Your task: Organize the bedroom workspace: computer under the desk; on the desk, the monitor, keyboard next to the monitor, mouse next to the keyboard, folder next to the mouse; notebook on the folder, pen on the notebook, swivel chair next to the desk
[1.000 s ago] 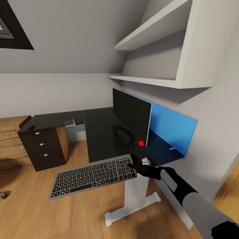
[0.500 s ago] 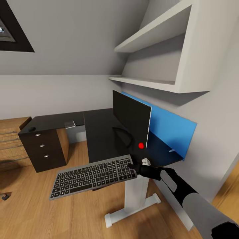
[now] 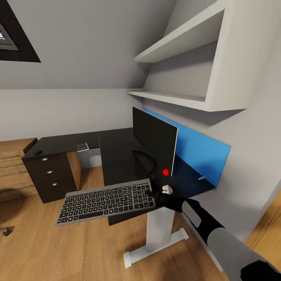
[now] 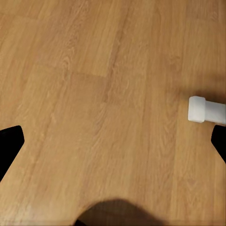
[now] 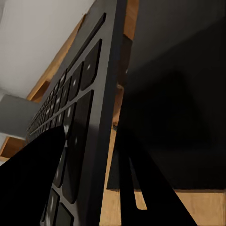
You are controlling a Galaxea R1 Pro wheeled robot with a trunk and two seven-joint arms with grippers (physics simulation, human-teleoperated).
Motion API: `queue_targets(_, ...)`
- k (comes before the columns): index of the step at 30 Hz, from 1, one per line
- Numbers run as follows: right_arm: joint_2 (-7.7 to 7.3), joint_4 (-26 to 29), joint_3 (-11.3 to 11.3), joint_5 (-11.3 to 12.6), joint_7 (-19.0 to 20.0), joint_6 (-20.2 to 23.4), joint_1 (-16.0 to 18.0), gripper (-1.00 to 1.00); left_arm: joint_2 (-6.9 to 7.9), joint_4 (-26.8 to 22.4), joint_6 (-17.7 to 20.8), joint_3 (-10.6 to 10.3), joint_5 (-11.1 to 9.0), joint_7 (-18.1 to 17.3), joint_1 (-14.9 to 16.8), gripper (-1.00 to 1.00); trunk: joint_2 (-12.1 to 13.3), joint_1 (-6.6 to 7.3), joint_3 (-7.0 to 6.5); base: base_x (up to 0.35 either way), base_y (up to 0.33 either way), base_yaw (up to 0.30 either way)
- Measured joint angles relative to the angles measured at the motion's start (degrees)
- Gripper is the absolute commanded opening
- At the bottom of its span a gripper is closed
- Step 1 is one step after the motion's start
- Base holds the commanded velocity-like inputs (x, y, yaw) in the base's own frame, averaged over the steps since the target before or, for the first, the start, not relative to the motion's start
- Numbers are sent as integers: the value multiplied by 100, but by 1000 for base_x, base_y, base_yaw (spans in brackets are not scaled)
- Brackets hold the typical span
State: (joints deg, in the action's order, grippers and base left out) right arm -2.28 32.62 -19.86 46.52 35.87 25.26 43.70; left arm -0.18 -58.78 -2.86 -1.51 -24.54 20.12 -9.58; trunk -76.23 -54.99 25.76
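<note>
My right gripper (image 3: pixel 155 194) is shut on the right end of the grey keyboard (image 3: pixel 104 201) with dark keys. The keyboard is held about level at the front end of the black desk (image 3: pixel 117 150), and most of it sticks out over the floor. Whether it touches the desk top I cannot tell. In the right wrist view the keyboard (image 5: pixel 80 136) runs edge-on between my black fingers (image 5: pixel 28 188). The monitor (image 3: pixel 154 141) stands on the desk just behind my hand. My left gripper (image 4: pixel 113 146) is open over bare plank floor.
A blue panel (image 3: pixel 201 150) backs the desk under white wall shelves (image 3: pixel 183 99). A dark drawer unit (image 3: pixel 52 171) carries the desk's left wing, with a small dark mouse-like lump (image 3: pixel 38 152) and a small grey box (image 3: pixel 82 146) on top. The desk's white foot (image 4: pixel 207 109) is near my left gripper.
My right gripper has carried the keyboard a little up and to the left, closer over the desk's front edge. The view has tilted slightly.
</note>
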Motion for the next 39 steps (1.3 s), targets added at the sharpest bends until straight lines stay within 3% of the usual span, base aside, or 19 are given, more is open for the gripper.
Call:
queue_targets(4, 281, -11, -16, -15, -594, -717, -201, -100, -2, 4, 0, 0, 0, -2, 1, 100, 0, 0, 0, 0, 0, 0)
queue_targets(10, 768, -5, -2, 26, -1088, -2473, -641, -100, -2, 5, 0, 0, 0, -2, 1, 100, 0, 0, 0, 0, 0, 0)
queue_targets(15, 1039, 5, 3, 52, -1731, -3172, -921, -100, -7, 5, 0, 0, 0, -2, 1, 100, 0, 0, 0, 0, 0, 0)
queue_targets(19, 1228, 8, 6, 143, -1929, -3833, -1205, -100, -3, 4, 0, 0, 0, -2, 1, 100, 0, 0, 1, 0, 0, 0)
queue_targets(22, 1228, 11, 0, 346, -1963, -4343, -1315, -100, -5, 5, 0, 0, 0, -2, 1, 100, 0, 0, 0, 0, 0, 0)
queue_targets(24, 1228, 8, -11, 438, -1970, -4447, -1338, -100, -4, 6, 0, 0, 0, -2, 1, 100, 0, 0, 0, 0, 0, 0)
queue_targets(26, 1228, 5, -7, 655, -1977, -4492, -1347, -100, -7, 11, 0, 0, 0, -2, 1, 100, 0, 0, 0, 0, 0, 0)
queue_targets(30, 1228, 6, -5, 1323, -1983, -4550, -1353, -100, -5, 13, 0, 0, 0, -2, 1, 100, 0, 0, 0, 0, 0, 0)
queue_targets(36, 1228, -30, -12, 1569, -2210, -4555, -1354, -100, -3, 13, -6, 0, 0, -2, 1, 100, 0, 0, 0, 0, 0, 0)
queue_targets(39, 1228, -33, -13, 2041, -2282, -4554, -1353, -100, -2, 13, -8, 0, 0, -2, 1, 100, 0, 0, 0, 0, 0, 0)
